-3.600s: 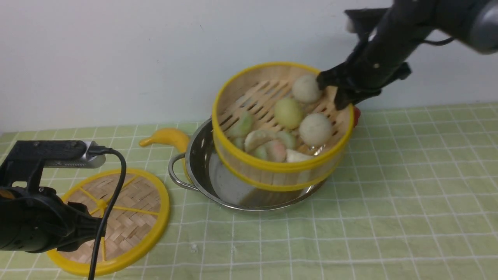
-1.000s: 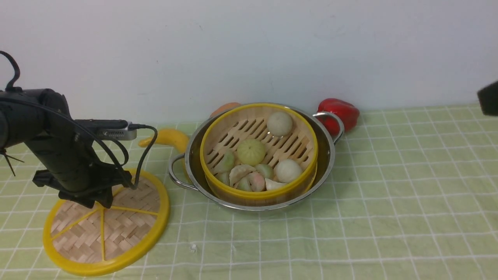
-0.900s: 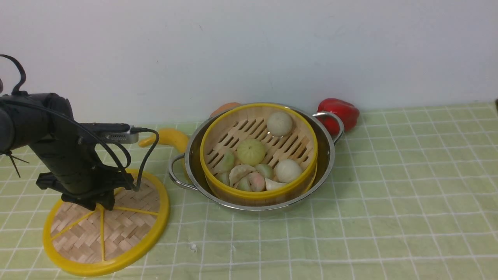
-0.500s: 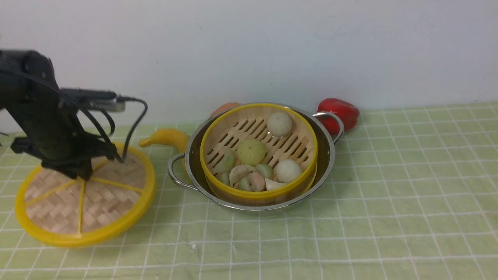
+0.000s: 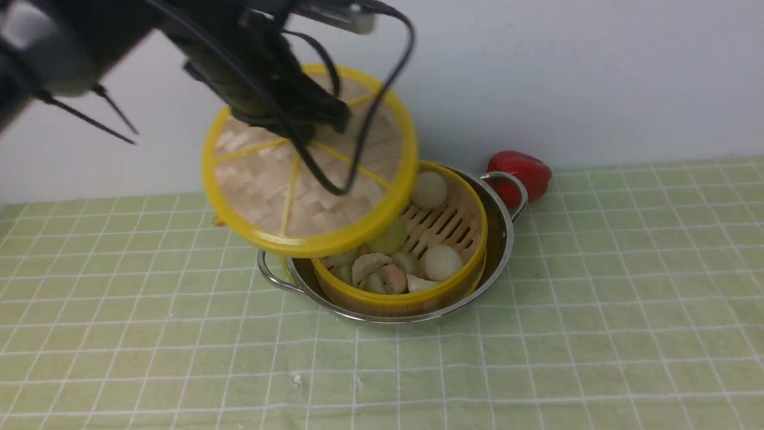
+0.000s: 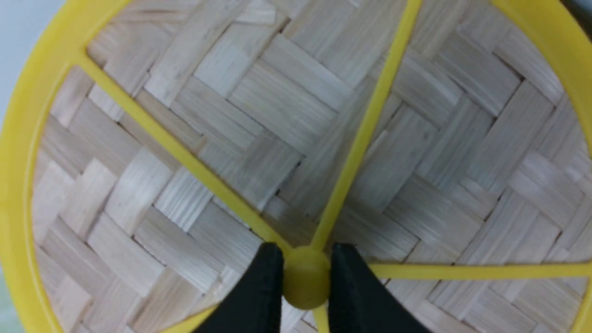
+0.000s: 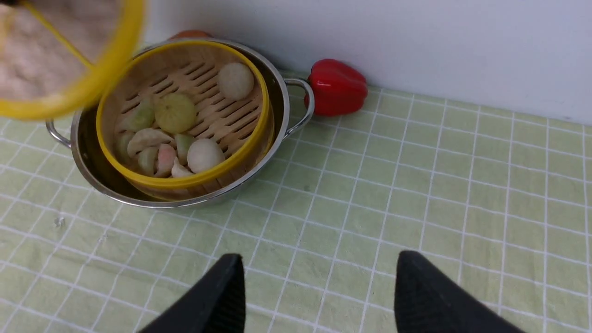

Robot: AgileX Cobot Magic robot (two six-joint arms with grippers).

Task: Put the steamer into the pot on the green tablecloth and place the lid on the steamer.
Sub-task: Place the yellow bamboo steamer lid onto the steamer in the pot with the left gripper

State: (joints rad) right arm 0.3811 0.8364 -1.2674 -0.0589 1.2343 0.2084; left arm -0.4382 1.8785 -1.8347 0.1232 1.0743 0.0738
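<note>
A plain, smooth wall [image 5: 567,71] of pale grey-white colour stands directly behind the tabletop [image 5: 597,310] and meets it in one straight line, and the light falls soft and even on both.

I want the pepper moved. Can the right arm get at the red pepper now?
Probably yes: the right arm's fingers are open and empty, the tablecloth between them and the red pepper lies bare, and the lid hangs over the pot's left side.
</note>
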